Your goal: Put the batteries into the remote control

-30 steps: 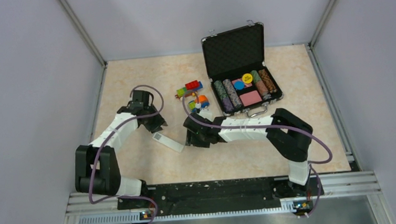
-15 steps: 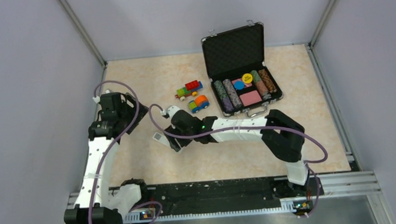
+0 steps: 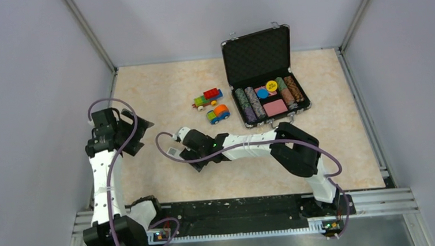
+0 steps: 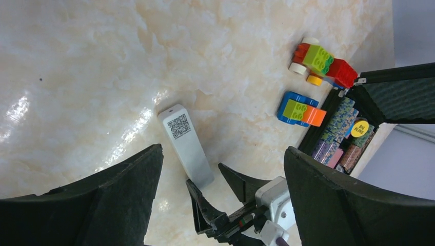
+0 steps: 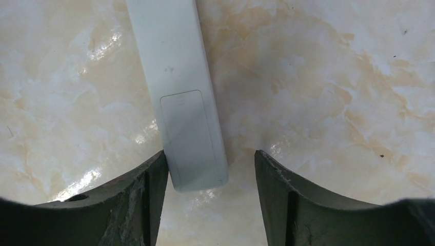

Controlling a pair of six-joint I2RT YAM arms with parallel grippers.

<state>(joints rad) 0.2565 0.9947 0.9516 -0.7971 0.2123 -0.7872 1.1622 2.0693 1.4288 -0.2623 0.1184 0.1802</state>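
Right wrist view is showing the right gripper (image 5: 210, 156) hanging low over the near end of the remote control (image 5: 179, 77), its fingers (image 5: 138, 200) spread. One finger is touching or almost touching the remote's long edge, and the other is standing apart from it. The remote is lying flat on the worktop (image 5: 318, 77) left of the middle, toward the front, back face up. Its outlined battery cover (image 5: 187, 133) is looking closed, so I judge the gripper is straddling that end to steady it or slide the cover off. The left gripper (image 4: 223, 151) is hovering off to the left, also spread and holding nothing, probably leaving its partner room. The batteries are not showing in any view, so I cannot tell where they are lying. Farther off, a toy car (image 3: 218, 113) and a toy train (image 3: 207, 97) are sitting apart from the work, and an open chip case (image 3: 268, 99) is standing to their right.
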